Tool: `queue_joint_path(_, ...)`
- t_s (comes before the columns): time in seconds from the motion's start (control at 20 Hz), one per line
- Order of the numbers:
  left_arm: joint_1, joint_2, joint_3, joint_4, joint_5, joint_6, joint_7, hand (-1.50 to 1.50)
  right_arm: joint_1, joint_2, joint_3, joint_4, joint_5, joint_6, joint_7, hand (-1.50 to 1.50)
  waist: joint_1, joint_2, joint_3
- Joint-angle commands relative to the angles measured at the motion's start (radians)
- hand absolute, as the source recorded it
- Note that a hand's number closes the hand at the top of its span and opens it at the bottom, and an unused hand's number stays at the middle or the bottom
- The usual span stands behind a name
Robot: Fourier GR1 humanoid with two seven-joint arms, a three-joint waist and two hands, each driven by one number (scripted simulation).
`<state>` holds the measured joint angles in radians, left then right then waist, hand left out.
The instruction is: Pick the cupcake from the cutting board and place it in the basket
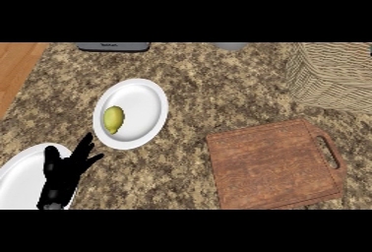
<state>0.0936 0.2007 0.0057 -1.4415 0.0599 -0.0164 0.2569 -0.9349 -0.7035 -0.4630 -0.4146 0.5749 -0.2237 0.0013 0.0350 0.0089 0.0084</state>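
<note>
Below, the speckled brown granite counter [218, 93] filled the view, with a strip of wooden floor [18, 64] at far left. The wooden cutting board [272, 165] lay bare at right; no cupcake showed anywhere. The wicker basket [330, 74] stood beyond it. The left robot hand [65, 170] rested with fingers spread over a white plate [18, 184], near another plate [141, 106] bearing a lemon [113, 119].

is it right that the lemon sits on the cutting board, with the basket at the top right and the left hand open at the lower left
Not quite. In the head view the lemon sits on a white plate, not on the cutting board, which carries nothing visible. The rest holds: the basket is at the top right and the left hand is open at the lower left.
</note>
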Motion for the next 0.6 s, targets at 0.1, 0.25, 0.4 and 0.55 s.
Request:
queue_joint_path(0.1,0.003,-0.002,0.002,0.070,-0.012,-0.014,0.002,0.00,-0.010,-0.044,0.019,0.065,0.025,-0.015,-0.087,-1.50,-0.007,0.002,-0.007)
queue_joint_path(0.25,-0.003,0.006,0.009,0.052,-0.007,-0.018,0.034,0.00,-0.024,-0.092,-0.008,0.107,0.004,0.009,-0.133,-1.50,-0.001,0.005,-0.006)
queue_joint_path(0.4,0.004,0.023,0.041,0.041,0.025,-0.043,0.024,0.00,-0.040,-0.105,-0.040,0.093,-0.033,-0.002,-0.129,-1.50,-0.007,0.001,-0.007)
queue_joint_path(0.55,-0.007,-0.012,0.007,0.062,-0.014,-0.015,0.005,0.00,-0.018,-0.145,-0.116,0.116,-0.104,0.007,-0.174,-1.50,-0.009,0.004,-0.006)
